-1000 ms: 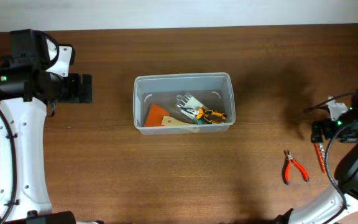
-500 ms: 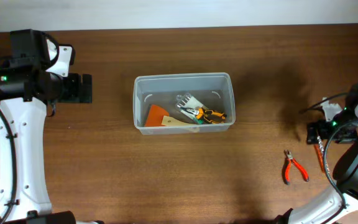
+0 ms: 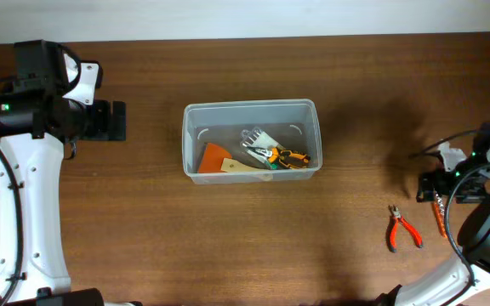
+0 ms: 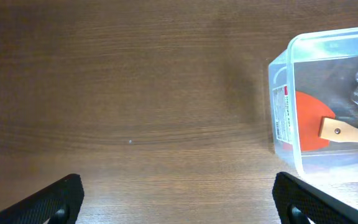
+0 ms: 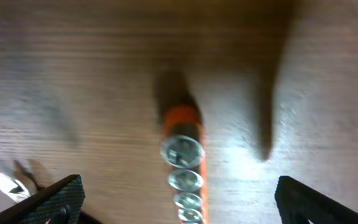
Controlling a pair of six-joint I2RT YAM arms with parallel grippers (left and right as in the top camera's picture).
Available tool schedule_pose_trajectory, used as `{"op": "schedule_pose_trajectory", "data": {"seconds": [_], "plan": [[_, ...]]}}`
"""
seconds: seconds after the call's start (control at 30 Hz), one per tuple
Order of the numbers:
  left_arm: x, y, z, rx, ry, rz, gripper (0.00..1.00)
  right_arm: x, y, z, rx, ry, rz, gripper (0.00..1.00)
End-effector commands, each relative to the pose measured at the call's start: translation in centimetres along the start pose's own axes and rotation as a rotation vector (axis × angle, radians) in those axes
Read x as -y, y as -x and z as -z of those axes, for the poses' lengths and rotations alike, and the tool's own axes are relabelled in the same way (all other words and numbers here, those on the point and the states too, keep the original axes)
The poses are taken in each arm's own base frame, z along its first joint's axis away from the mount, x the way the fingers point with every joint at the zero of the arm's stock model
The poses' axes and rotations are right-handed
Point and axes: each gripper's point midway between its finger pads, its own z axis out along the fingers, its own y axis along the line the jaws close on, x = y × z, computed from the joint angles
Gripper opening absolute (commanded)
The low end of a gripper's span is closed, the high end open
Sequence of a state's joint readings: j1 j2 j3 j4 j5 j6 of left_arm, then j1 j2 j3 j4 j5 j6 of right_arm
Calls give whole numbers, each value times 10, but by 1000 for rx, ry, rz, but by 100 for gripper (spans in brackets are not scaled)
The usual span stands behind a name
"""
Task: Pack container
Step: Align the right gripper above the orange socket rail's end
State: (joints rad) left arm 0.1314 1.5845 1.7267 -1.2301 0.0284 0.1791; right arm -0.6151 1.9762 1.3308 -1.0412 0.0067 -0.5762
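Wooden bench [image 3: 143, 212] carries the container [image 3: 251, 109]; left hand [image 4: 176, 190] spread apart well left of it, right hand [image 5: 178, 186] spread apart over an orange tool [image 5: 181, 118].

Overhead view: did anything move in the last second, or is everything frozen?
The right gripper drifted slightly inward, toward the container, and nearer the bottom of the picture. It is now open above the orange-handled tool. Nothing was grabbed or let go. The left gripper, the container and the red pliers stayed put.
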Motion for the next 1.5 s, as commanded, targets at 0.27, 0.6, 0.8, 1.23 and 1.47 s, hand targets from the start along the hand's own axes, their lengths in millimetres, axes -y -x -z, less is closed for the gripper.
{"op": "schedule_pose_trajectory", "data": {"seconds": [0.27,0.6,0.8,1.23,1.47], "plan": [[-1,4,1,9,2,7,99,16,-9,-5,6,-3,-4,99],[-1,4,1,9,2,7,99,7,-23,-26,-25,13,-4,98],[-1,4,1,10,1,7,99,20,-23,-26,-38,-56,-5,99],[-1,4,1,9,2,7,99,22,-21,-34,-21,-75,-4,99],[-1,4,1,9,2,7,99,10,-24,-43,-12,-26,-2,99]]}}
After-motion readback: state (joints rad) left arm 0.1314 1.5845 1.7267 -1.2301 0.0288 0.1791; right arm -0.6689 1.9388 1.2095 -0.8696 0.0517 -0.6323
